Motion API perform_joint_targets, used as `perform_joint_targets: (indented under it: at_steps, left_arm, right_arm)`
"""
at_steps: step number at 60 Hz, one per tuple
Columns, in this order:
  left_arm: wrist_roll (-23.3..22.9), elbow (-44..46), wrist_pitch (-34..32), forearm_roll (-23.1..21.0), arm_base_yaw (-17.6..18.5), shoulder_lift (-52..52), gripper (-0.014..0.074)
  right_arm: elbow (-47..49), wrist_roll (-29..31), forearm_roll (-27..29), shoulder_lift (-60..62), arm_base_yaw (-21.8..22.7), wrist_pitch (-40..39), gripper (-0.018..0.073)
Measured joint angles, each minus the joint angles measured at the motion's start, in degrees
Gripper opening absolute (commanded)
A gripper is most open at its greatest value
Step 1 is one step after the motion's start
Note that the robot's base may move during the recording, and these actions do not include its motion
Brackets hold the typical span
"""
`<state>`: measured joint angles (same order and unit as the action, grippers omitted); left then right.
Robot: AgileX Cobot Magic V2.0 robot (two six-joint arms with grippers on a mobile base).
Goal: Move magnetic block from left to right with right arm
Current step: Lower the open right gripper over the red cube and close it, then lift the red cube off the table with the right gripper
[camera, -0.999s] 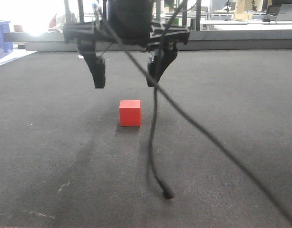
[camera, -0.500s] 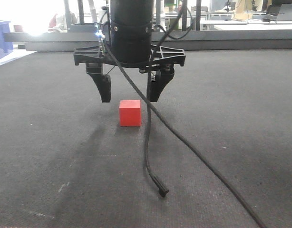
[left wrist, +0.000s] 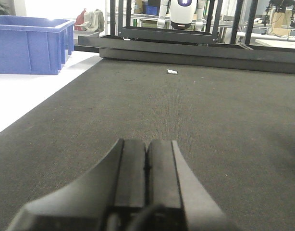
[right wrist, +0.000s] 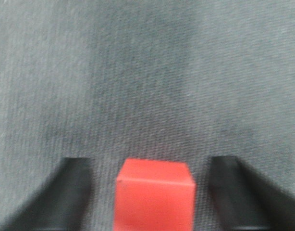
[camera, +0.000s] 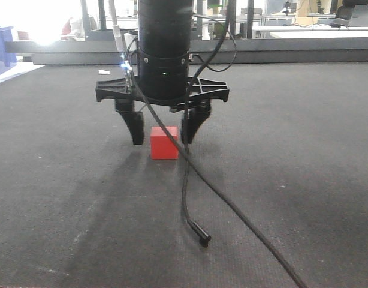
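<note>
The magnetic block (camera: 164,143), a small red cube, rests on the dark grey carpet. My right gripper (camera: 162,139) hangs open over it, one black finger on each side of the cube and a gap left on both sides. In the right wrist view the cube (right wrist: 154,195) fills the bottom centre between the two fingers (right wrist: 70,192). My left gripper (left wrist: 147,159) is shut with nothing between its pads, well above the bare carpet; it does not show in the front view.
A loose black cable (camera: 193,198) dangles from the right arm, its plug end (camera: 199,233) lying on the carpet in front of the cube. A blue crate (left wrist: 30,44) stands far left. Black frame rails (left wrist: 186,45) line the carpet's far edge, near a small white scrap (left wrist: 172,71).
The right gripper has come down from above the cube until its open fingers straddle it. The cube has not moved. The dangling cable has swung with the arm.
</note>
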<state>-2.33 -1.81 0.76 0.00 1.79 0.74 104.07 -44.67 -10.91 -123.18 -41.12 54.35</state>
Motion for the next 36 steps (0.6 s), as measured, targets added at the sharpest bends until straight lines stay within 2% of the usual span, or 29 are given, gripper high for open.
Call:
perform_joint_targets:
  at_steps: [3,10,29,36]
  left_arm:
    - [0.0,0.0,0.0,0.0,0.0,0.0,-0.0116]
    - [0.0,0.0,0.0,0.0,0.0,0.0,-0.0116]
    - [0.0,0.0,0.0,0.0,0.0,0.0,-0.0116]
    - [0.0,0.0,0.0,0.0,0.0,0.0,-0.0116]
  right_arm:
    - [0.0,1.03,0.63,0.0,0.0,0.0,0.0246]
    - [0.0,2.58,1.11,0.0,0.0,0.11,0.0148]
    - [0.0,7.89,2.14,2.87,1.16,2.39,0.014]
    - [0.0,12.39,2.65,6.93,3.08,3.01,0.014]
